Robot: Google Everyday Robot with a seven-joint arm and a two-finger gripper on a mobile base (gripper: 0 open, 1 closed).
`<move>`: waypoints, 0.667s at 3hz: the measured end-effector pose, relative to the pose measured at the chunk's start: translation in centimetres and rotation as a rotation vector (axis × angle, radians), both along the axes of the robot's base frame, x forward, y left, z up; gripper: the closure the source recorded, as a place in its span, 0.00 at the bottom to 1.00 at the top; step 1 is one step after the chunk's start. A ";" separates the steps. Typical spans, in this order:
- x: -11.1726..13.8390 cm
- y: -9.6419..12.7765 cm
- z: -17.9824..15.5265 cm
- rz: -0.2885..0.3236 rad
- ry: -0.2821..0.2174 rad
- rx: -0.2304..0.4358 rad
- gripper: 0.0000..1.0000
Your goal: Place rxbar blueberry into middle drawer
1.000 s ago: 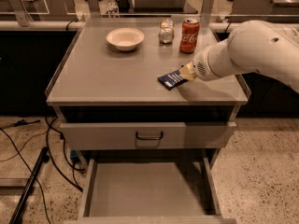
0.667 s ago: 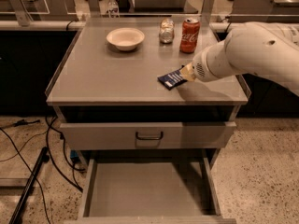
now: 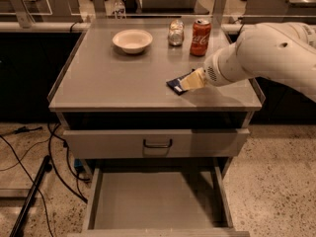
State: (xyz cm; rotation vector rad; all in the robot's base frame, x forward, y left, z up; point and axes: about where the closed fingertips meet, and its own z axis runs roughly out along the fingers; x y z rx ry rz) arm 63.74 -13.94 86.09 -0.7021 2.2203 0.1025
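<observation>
Navy rxbar blueberry (image 3: pixel 174 86), counter (image 3: pixel 108 83), before cola can (image 3: pixel 200 30); pincer (image 3: pixel 190 81) at it, not gripping. Step: opening pincer. Next: move away from bar.

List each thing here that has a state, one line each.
rxbar blueberry: lying on the tabletop, not yet in the drawer.
middle drawer: pulled open.
drawer front with handle: shut.
cola can: upright.
bowl: right way up.
gripper: low over the tabletop, at the bar's right end.
</observation>
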 end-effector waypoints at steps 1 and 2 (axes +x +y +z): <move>0.1 -0.2 -0.2 -0.007 0.016 0.004 0.00; 0.4 -0.6 -0.5 -0.017 0.047 0.026 0.00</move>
